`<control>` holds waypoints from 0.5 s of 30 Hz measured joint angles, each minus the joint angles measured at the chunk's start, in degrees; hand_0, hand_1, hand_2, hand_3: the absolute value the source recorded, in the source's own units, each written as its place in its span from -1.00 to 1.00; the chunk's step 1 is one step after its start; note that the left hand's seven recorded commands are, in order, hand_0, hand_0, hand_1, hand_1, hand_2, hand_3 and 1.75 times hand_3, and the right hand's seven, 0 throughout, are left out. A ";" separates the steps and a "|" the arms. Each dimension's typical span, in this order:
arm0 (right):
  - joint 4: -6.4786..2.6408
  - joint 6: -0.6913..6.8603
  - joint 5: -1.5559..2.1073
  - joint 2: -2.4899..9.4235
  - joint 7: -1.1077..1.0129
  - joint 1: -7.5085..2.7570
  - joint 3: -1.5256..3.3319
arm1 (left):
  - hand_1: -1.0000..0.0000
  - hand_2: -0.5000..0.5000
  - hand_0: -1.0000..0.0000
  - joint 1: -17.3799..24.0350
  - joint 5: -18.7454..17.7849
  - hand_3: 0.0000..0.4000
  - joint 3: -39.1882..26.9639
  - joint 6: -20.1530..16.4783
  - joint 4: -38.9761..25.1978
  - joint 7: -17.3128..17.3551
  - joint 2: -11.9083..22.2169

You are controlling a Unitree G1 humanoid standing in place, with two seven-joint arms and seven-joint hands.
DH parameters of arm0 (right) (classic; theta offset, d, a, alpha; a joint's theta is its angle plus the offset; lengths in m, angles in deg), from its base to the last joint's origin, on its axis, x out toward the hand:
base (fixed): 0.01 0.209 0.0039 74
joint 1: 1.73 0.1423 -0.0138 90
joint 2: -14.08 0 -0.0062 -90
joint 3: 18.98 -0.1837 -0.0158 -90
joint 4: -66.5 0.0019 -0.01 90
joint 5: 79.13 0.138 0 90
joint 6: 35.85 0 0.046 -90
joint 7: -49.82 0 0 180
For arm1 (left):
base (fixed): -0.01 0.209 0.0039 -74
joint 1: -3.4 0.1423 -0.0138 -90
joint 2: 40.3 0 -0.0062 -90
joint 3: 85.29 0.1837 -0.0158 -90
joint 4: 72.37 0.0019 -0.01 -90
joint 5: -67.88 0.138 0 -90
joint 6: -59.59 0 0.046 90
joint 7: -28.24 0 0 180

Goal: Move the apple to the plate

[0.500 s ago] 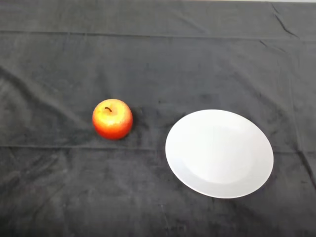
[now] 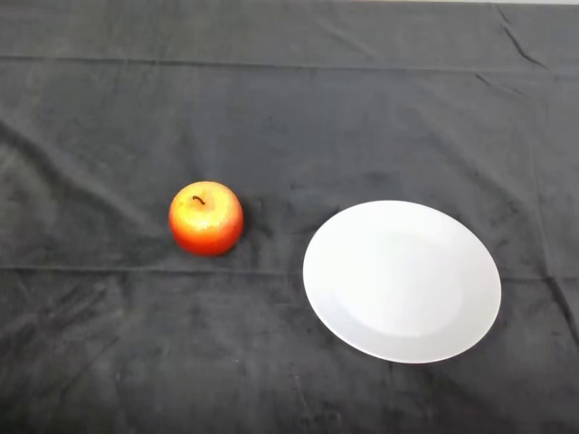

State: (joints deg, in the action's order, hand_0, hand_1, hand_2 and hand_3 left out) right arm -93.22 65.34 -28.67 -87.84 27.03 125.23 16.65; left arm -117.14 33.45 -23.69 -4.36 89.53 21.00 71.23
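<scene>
Nothing has moved since half a second back: apple (image 2: 205, 218) and plate (image 2: 402, 280) sit exactly where they were; no part of the robot is in the head view, so the hand's state can't be told.

Apple: red-orange with a yellowish patch near the top, upright, short dark stem pointing up out of the dimple; it rests on the dark cloth (image 2: 289, 117) left of centre; not on the plate, with a clear strip of cloth between the two.

Plate: plain white, round, nothing on it; it lies flat on the cloth to the right of the apple and slightly nearer the robot; its rim is fully visible all round.

Cloth: dark grey, covers the whole table surface in view; a long horizontal fold runs across near the far edge, another runs across at roughly the level of the apple's base; a few creases show in the far right corner.
</scene>
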 measured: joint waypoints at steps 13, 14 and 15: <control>0.00 0.00 0.00 0.00 0.00 0.00 0.01 | 1.00 0.00 1.00 -0.92 5.88 -1.00 1.55 0.91 -2.08 0.82 -2.61; 0.00 0.00 0.00 0.00 0.00 0.00 0.01 | 1.00 0.00 1.00 -1.10 6.38 -1.00 2.28 1.12 -2.08 0.87 -2.74; 0.00 0.00 0.00 0.00 0.00 0.00 0.01 | 1.00 0.00 1.00 -1.29 7.06 -1.00 2.88 1.31 -2.08 1.09 -2.90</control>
State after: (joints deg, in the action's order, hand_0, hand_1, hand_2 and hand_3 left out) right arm -93.22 65.34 -28.67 -87.84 27.03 125.23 16.66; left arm -118.43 40.51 -20.81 -3.05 87.45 22.08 68.33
